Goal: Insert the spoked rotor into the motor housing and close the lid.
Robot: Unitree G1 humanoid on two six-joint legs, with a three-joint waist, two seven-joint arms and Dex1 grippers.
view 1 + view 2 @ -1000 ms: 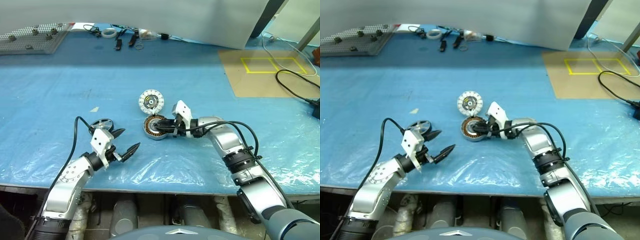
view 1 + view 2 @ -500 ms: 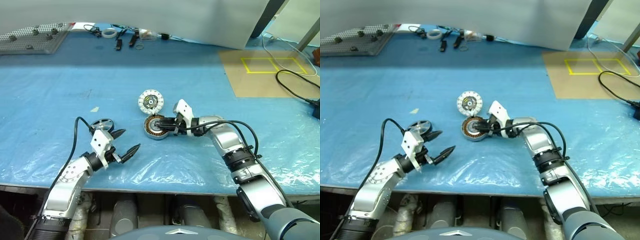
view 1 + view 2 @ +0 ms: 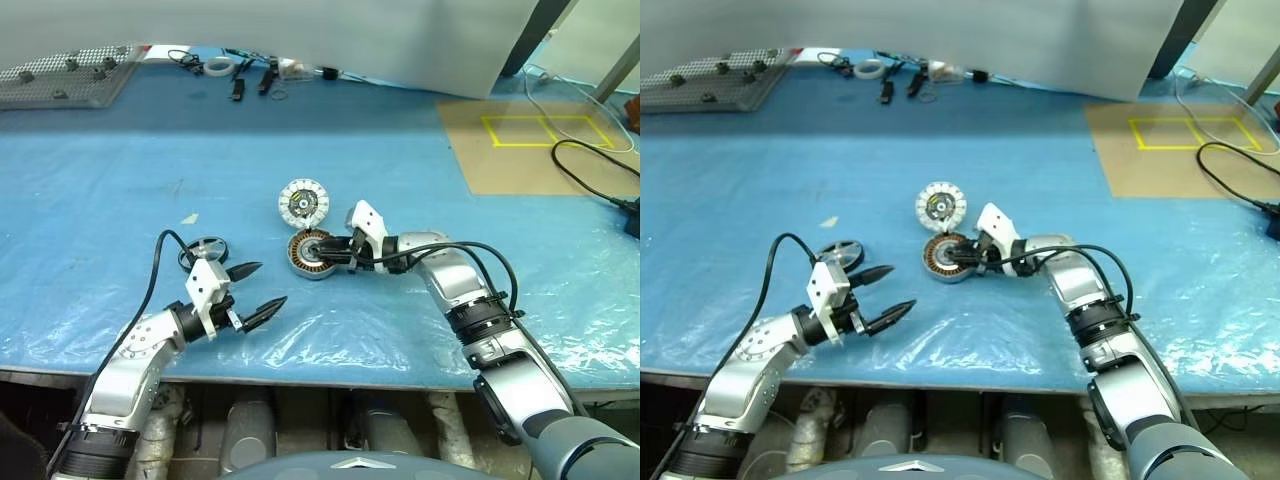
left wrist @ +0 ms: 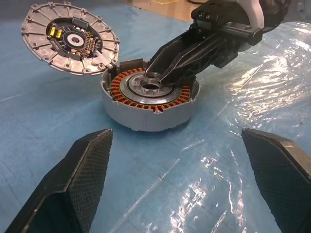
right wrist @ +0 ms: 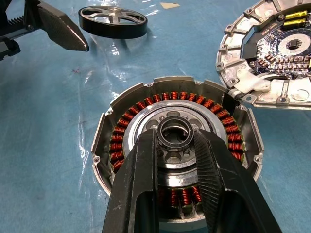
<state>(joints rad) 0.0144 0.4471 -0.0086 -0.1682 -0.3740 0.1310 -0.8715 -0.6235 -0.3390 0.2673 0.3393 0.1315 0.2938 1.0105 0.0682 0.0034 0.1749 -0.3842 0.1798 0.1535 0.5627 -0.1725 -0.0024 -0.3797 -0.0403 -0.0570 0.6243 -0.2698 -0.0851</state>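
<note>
The motor housing (image 3: 312, 254) lies open side up mid-table, its copper windings ringing a silver hub (image 5: 176, 132). My right gripper (image 5: 176, 137) reaches in from the right and is shut on that hub. The lid (image 3: 302, 202) rests just behind the housing with its segmented circuit face up and its edge against the housing's rim. To the left, the black spoked rotor (image 3: 205, 248) lies flat on the blue sheet. My left gripper (image 3: 268, 285) hovers open just right of the rotor, pointing at the housing (image 4: 148, 94), with nothing between its fingers.
A perforated tray (image 3: 60, 75) with bolts stands at the back left. A tape roll (image 3: 217, 66) and black tools (image 3: 238, 87) lie beside it. At the back right are a brown board (image 3: 540, 135) with yellow tape and a black cable (image 3: 590, 175). The table's front edge is just below my arms.
My left gripper has swung a little to the right, toward the housing, still open. The right gripper keeps its hold on the hub, unmoved.
</note>
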